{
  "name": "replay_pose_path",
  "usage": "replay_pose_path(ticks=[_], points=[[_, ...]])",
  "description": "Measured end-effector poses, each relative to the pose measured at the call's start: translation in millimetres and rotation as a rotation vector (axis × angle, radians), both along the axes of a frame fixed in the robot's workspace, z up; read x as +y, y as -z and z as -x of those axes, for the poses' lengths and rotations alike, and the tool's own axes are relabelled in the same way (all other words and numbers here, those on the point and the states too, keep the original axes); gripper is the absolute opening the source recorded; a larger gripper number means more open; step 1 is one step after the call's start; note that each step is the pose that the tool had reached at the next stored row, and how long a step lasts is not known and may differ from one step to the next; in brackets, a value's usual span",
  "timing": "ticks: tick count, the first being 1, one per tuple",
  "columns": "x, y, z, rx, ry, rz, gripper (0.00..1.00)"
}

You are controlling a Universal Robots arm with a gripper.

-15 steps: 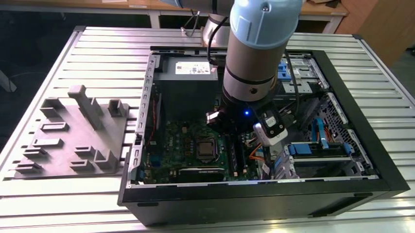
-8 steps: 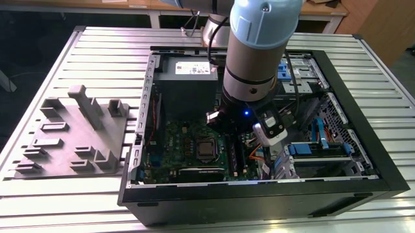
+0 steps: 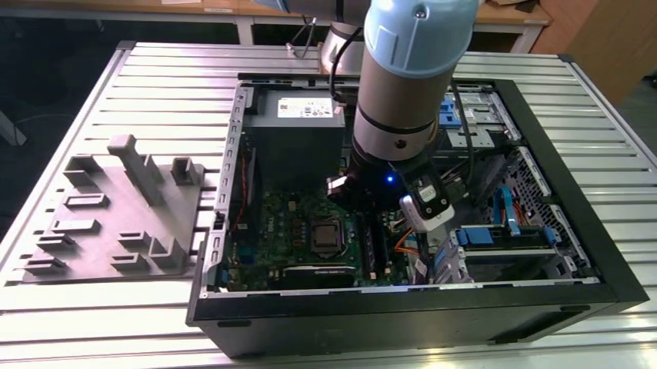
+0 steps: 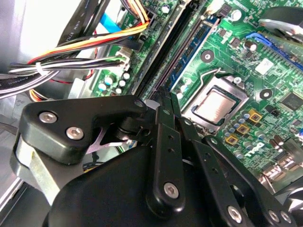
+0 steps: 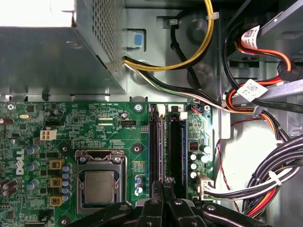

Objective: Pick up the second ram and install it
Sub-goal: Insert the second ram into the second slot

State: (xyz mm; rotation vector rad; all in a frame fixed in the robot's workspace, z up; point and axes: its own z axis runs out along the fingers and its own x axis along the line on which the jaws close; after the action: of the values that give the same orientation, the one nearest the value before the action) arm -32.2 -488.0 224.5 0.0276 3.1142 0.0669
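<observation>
Between the CPU socket (image 5: 99, 184) and the bundled cables (image 5: 270, 189), on the green motherboard (image 5: 94, 125), the second ram (image 5: 162, 151) reads in the first wrist view as a thin dark line seen edge-on. It lies along the one of the two memory slot rails (image 5: 178, 146) that is nearer the socket. Whether it is seated in that rail or only resting on it I cannot tell. Its long axis runs parallel to both rails, pointing from the fingers (image 5: 152, 213) toward the grey power-supply box (image 5: 47, 61). The fingers straddle the stick near its middle, one to each flat face. The tips are set so close that only a sliver separates them, and I judge them clenched on the stick rather than released. The stick thus lies straight beneath and ahead of the tips, with no sideways offset from its rail that I can make out, and the closing direction is square across the long axis. In the second wrist view the tips sit near the middle of the rails, with the socket to one side and the cables to the other. In the exterior view the arm (image 3: 405, 92) stands nearly upright over the lower centre of the open computer case (image 3: 411, 315). A grey fixture tray (image 3: 113, 223) sits well apart on the slatted desk (image 3: 103, 323) at the exterior view's left.
</observation>
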Motion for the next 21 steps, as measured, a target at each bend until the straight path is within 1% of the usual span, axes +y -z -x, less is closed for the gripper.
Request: replay_pose_path(ticks=[16,21], points=[[0.0,0.0,-0.3,0.0000,0.011,-0.0009,0.11],[0.0,1.0,-0.3,0.0000,0.012,-0.0011,0.11]])
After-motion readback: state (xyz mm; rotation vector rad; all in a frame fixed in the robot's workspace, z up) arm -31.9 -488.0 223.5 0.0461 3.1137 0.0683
